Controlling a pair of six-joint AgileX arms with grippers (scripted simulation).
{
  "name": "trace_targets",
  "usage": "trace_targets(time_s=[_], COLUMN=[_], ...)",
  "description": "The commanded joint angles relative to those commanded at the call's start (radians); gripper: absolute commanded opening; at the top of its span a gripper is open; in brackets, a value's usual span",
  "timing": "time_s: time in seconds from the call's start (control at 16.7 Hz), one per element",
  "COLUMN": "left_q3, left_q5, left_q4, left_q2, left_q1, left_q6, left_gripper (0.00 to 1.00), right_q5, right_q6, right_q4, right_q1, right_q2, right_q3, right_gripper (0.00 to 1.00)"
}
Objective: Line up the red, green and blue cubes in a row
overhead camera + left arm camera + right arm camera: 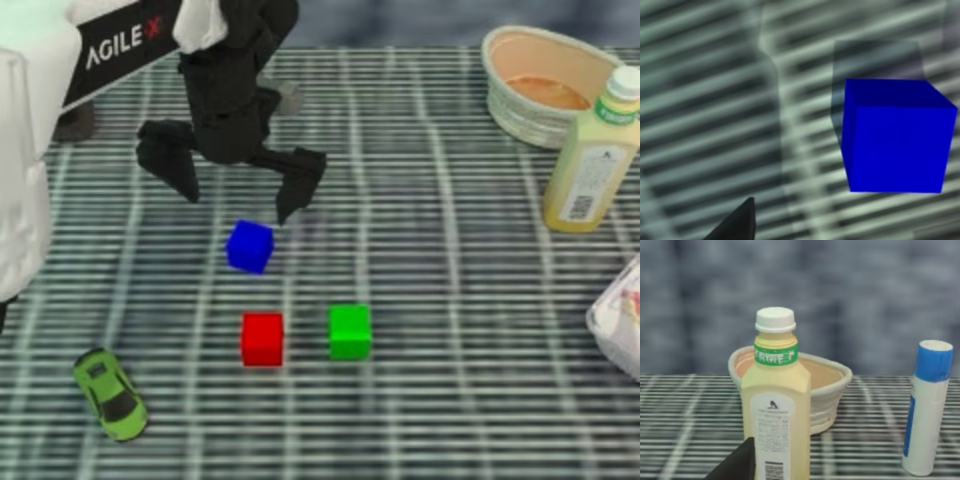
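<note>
The blue cube (249,246) lies left of the table's middle, turned slightly askew. Nearer the front edge, the red cube (262,339) and green cube (350,332) sit side by side with a small gap, red on the left. My left gripper (235,205) hangs open just behind and above the blue cube, its fingers spread wider than the cube. The left wrist view shows the blue cube (895,140) large and close, with one dark fingertip (742,222) at the edge. My right gripper (782,460) is out of the top view; one of its fingers (740,465) shows, set wide, nothing held.
A lime-green toy car (110,394) sits at the front left. A ribbed bowl (545,85) and a yellow bottle (590,150) stand at the back right. A white packet (620,315) lies at the right edge. A white tube with a blue cap (927,410) stands near the bottle.
</note>
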Motion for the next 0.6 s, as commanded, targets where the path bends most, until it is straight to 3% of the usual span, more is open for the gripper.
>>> trace_targets(time_s=[0.3,0.6], left_q3=[-0.035,-0.16], left_q5=[0.0,0.001], left_q4=[0.041,0.239], left_q2=[0.008,0.071], left_q1=[-0.002,0.001], left_q6=[-0.002,0.001], left_gripper=[1.0,1.0], right_q5=[0.0,0.0], right_q6=[0.0,0.0], right_q4=[0.0,0.0], right_q1=[0.0,0.0], right_q2=[0.0,0.0], right_q3=[0.0,0.0], right_gripper=[1.0,1.0])
